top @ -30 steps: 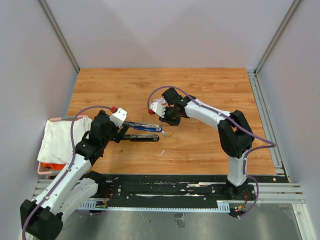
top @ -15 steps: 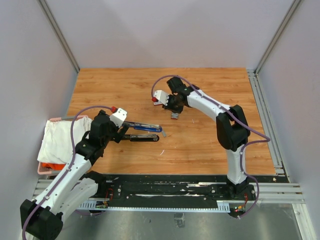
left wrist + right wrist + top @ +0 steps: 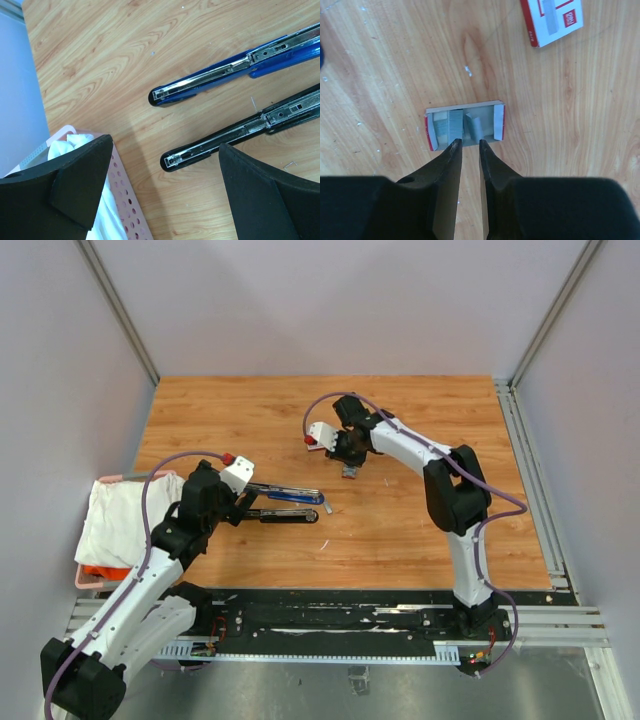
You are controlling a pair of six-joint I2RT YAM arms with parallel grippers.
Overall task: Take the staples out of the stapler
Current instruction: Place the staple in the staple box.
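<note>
The right arm point(image 3: 420, 455) has swung away from the staplers since a second ago, up toward the middle of the top view, and it has barely shifted in the last half second. The wooden table point(image 3: 400, 530) fills the middle of the frame. At lower left the left arm point(image 3: 150, 570) reaches in. Beside it, at the left edge, sits a pink perforated basket point(image 3: 125, 200) with a white cloth point(image 3: 120, 515) in it. The left gripper point(image 3: 165, 145) hangs over the table with its fingers spread wide, gripping nothing. Two staplers lie swung open side by side just past it, metal rails up. The blue stapler point(image 3: 225, 75) is higher in the wrist view and the black stapler point(image 3: 240, 130) is below it. Over in the right wrist view, a closed red-and-white box point(image 3: 552, 17) sits at the upper right. A small open tray point(image 3: 499, 122) with red-and-white ends lies at centre. In it are the staples point(image 3: 455, 125), short grey bars lying loosely. The right gripper point(image 3: 470, 142) points down at the tray's near edge. Its fingers stand a narrow slit apart, bare wood shows between them, and nothing is pinched.
</note>
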